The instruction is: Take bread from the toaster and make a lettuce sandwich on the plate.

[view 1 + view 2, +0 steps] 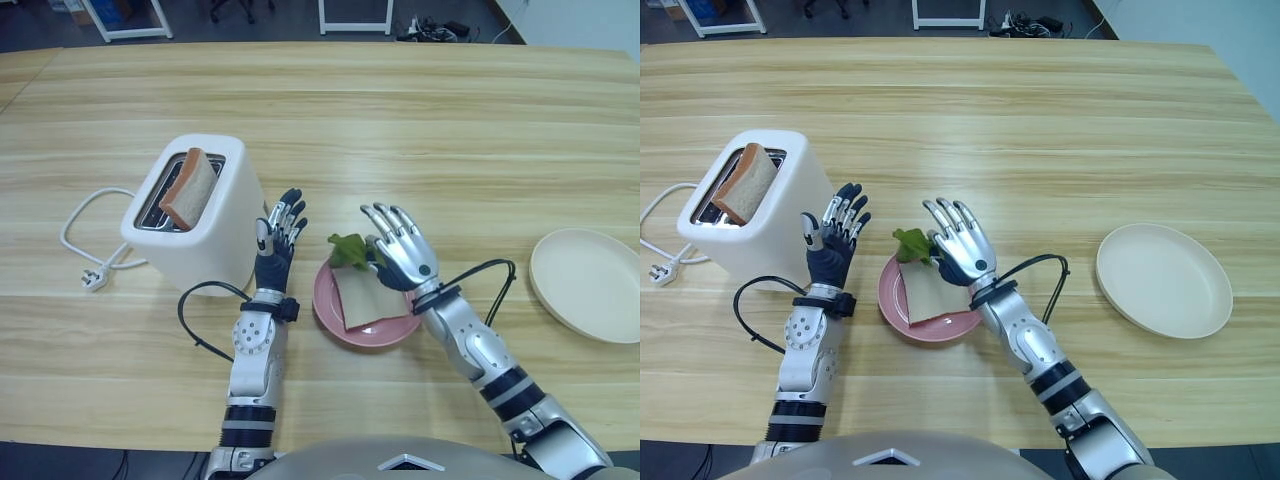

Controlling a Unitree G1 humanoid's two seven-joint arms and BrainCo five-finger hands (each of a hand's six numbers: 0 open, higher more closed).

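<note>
A white toaster (200,225) stands left of centre with one slice of bread (190,188) sticking out of its slot. In front of me sits a pink plate (330,300) with a bread slice (368,295) lying on it. A green lettuce leaf (348,250) sits at the plate's far rim, against the thumb side of my right hand (402,250). That hand hovers over the plate's far right part with its fingers spread. My left hand (280,238) is upright between toaster and plate, fingers straight, holding nothing.
An empty cream plate (590,283) lies at the right. The toaster's white cord and plug (92,277) trail off to the left. Black cables loop from both wrists. The wooden table (400,120) stretches far back.
</note>
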